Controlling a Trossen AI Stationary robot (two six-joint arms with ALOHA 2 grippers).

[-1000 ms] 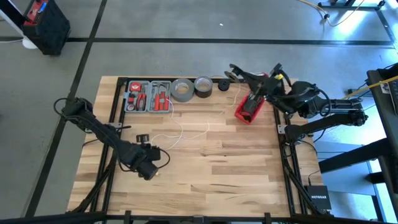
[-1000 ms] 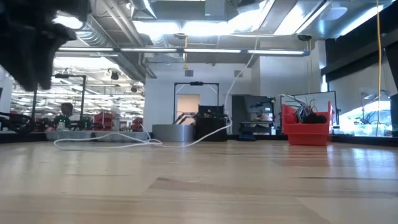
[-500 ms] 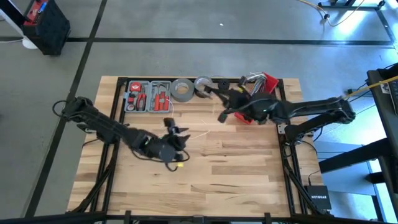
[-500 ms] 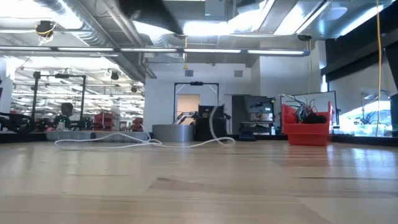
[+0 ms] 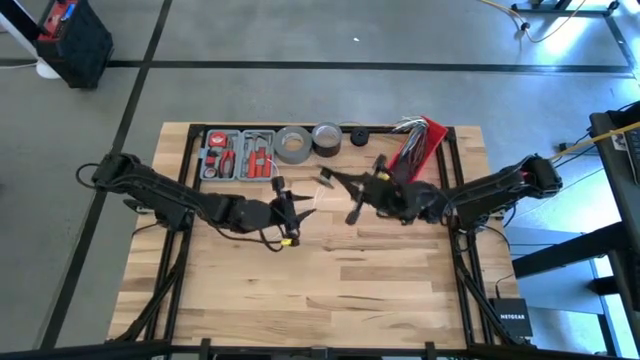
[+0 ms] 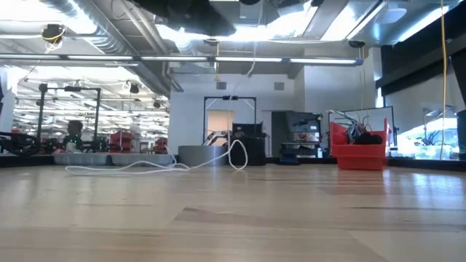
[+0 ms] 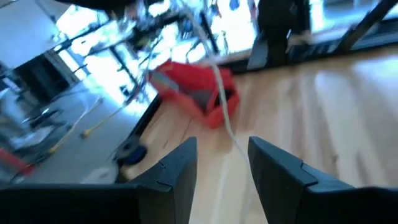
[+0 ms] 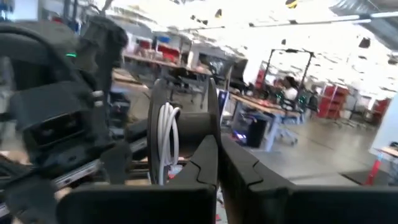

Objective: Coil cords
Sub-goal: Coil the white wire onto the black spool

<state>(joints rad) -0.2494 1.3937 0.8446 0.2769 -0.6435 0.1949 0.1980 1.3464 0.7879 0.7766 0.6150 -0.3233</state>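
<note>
Both hands converged — white cord (image 6: 234, 154) looped upright.

The tool tray (image 5: 238, 155), two tape rolls (image 5: 291, 144) and a puck (image 5: 359, 137) are sitting in a row along the table's (image 5: 380, 280) far edge, tray leftmost. The bin (image 5: 418, 145) is lying right of them. The cord (image 6: 145, 166) is trailing before the rolls.

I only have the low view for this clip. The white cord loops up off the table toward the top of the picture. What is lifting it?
Observer: The right gripper, shut on the white cord's spool above mid-table.
Operator: And the left one?
Observer: The left gripper is open, and the cord passes through its gap.
Operator: Are the arms close together?
Observer: Yes. The high view shows the two grippers nearly meeting, in front of the tape rolls.
</note>
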